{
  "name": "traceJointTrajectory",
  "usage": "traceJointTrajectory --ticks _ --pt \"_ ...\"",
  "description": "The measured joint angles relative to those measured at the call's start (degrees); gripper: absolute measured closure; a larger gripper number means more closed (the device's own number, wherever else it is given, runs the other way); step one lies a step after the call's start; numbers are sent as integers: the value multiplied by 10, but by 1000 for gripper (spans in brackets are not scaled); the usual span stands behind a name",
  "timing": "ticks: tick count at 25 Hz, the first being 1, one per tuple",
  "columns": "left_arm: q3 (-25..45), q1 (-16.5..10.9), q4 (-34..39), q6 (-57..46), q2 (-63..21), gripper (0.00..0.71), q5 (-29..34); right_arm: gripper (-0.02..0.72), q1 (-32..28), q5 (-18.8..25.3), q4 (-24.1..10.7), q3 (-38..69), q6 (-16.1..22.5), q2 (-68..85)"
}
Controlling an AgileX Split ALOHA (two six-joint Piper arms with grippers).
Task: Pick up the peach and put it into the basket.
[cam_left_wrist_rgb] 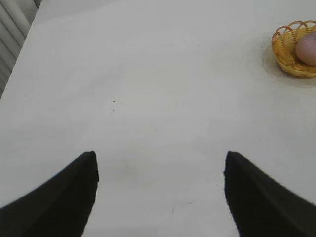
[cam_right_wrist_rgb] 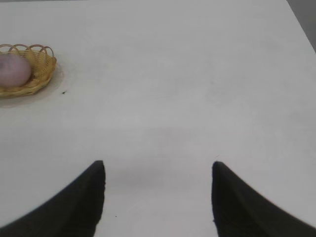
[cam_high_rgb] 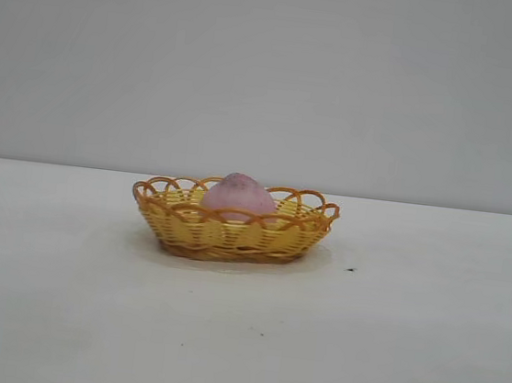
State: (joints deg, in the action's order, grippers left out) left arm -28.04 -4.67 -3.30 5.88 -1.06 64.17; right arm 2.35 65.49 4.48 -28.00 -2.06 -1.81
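The pink peach (cam_high_rgb: 239, 195) sits inside the yellow-orange wicker basket (cam_high_rgb: 233, 233) at the middle of the white table. Neither arm shows in the exterior view. In the left wrist view the basket (cam_left_wrist_rgb: 289, 54) with the peach (cam_left_wrist_rgb: 307, 50) lies far off, and my left gripper (cam_left_wrist_rgb: 160, 157) hangs open over bare table with nothing between its fingers. The right wrist view also has the basket (cam_right_wrist_rgb: 39, 69) and peach (cam_right_wrist_rgb: 14, 69) at a distance. My right gripper (cam_right_wrist_rgb: 158, 165) is open and empty above bare tabletop.
A small dark speck (cam_high_rgb: 351, 270) marks the table to the right of the basket. The table's edge (cam_left_wrist_rgb: 19, 54) shows in the left wrist view, with a ribbed surface beyond it. A plain grey wall stands behind the table.
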Motion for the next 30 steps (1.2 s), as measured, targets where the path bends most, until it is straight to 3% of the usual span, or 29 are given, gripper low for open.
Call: traceJointTrajectory --ticks 15,18,19,30 --pt "1 0 0 0 -1 191 0 318 2 -1 0 0 0 28" --pt "1 0 0 0 -1 191 0 318 25 -1 0 0 0 28" --pt "1 0 0 0 -1 191 0 278 32 -1 0 0 0 28" --pt "1 0 0 0 -1 191 0 293 41 -1 1 0 -1 28"
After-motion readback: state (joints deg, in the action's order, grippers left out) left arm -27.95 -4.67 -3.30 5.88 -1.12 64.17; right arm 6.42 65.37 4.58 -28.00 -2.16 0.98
